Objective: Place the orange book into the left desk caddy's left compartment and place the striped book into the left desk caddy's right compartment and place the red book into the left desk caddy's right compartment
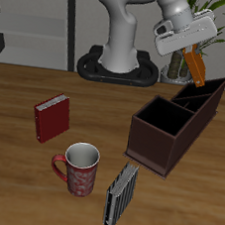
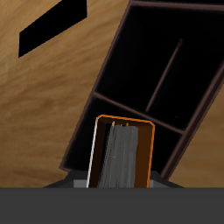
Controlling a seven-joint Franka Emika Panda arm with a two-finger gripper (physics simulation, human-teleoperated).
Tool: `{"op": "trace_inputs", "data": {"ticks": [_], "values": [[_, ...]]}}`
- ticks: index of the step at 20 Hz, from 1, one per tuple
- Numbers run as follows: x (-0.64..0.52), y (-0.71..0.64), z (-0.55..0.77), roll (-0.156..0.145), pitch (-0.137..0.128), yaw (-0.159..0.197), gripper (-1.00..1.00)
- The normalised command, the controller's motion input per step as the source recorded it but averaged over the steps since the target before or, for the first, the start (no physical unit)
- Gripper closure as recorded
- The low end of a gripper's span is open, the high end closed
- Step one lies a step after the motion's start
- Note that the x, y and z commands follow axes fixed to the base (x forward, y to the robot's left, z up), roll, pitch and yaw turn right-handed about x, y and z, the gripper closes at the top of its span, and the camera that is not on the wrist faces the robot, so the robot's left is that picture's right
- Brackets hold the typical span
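Wood-grain table (image 1: 7, 172) carries left desk caddy (image 1: 175, 127); tool (image 1: 188, 56) clamps orange book (image 1: 197, 69) above it.

We see our arm (image 1: 130, 27) raised, the gripper (image 1: 191, 56) pointing toward five o'clock, apparently clamped on something.

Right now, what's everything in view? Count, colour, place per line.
thin orange book: 1, orange, held in the gripper above the caddy's far end
long dark brown open-topped desk caddy: 1, dark brown, on the table below the gripper
thin dark red book: 1, dark red, on the table beyond the mug
grey-and-black striped book: 1, striped, standing beside the mug near the front edge
red patterned mug: 1, red, near the front edge
wooden table: 1, brown
gripper: 1, pale grey, shut on the orange book
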Motion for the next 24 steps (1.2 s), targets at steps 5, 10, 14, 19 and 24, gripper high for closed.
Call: {"op": "trace_inputs", "data": {"ticks": [5, 10, 14, 19, 24], "values": [[-0.12, 0.13, 0.01, 0.045, -0.018, 0.025, 1.00], [0.06, 0.01, 0.08, -0.070, -0.003, -0.063, 1.00], [0.08, 0.21, 0.19, -0.112, -0.001, -0.052, 1.00], [0.10, 0.19, 0.13, -0.071, -0.020, -0.030, 1.00], [0.10, 0.11, -0.04, -0.057, 0.005, -0.016, 1.00]]}}
